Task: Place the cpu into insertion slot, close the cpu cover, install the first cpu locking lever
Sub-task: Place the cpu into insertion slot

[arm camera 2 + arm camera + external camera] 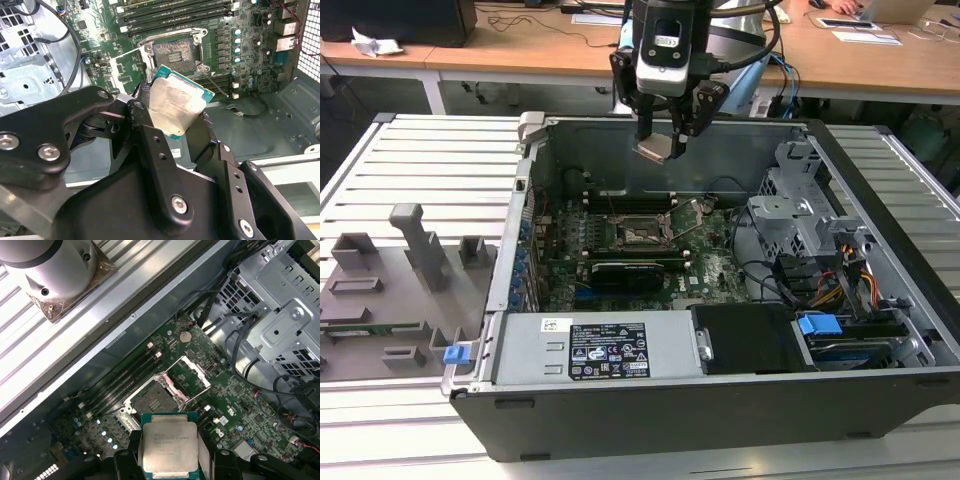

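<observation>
Beige-silver, pinched by the gripper point(660, 138) high above the computer case point(720, 412) in the exterior view: the cpu point(655, 150). Bare beneath it in both wrist views: insertion slot point(152, 400), cpu cover point(193, 375) flipped open.

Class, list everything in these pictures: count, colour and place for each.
computer case: one, black and grey, open on the slatted table
motherboard: one, green, inside the case
insertion slot: one, black-rimmed, empty, on the motherboard
cpu cover: one, silver, raised beside the slot
expansion card: one, black, on the motherboard
cpu: one, beige-silver, held over the case
hand: one, black, shut on the cpu
</observation>
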Action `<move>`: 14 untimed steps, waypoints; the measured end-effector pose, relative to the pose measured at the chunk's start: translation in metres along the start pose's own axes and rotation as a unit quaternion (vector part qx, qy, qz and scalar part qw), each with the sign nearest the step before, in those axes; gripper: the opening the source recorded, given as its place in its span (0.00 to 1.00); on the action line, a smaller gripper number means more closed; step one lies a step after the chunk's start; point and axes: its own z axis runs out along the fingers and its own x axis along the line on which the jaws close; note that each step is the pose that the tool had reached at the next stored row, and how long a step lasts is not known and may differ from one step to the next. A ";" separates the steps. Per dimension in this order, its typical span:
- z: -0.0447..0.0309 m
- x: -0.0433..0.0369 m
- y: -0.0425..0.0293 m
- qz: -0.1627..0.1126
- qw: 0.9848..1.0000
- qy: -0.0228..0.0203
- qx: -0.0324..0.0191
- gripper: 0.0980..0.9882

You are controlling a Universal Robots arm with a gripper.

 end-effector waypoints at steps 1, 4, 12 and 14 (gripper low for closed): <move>0.0000 0.0000 0.0000 0.001 1.000 0.000 0.000 0.48; 0.0000 0.0000 0.0000 0.005 1.000 0.000 0.000 0.48; 0.0000 0.0000 0.0000 0.019 1.000 -0.002 0.000 0.48; 0.0000 0.0000 0.0000 0.021 1.000 -0.002 0.000 0.48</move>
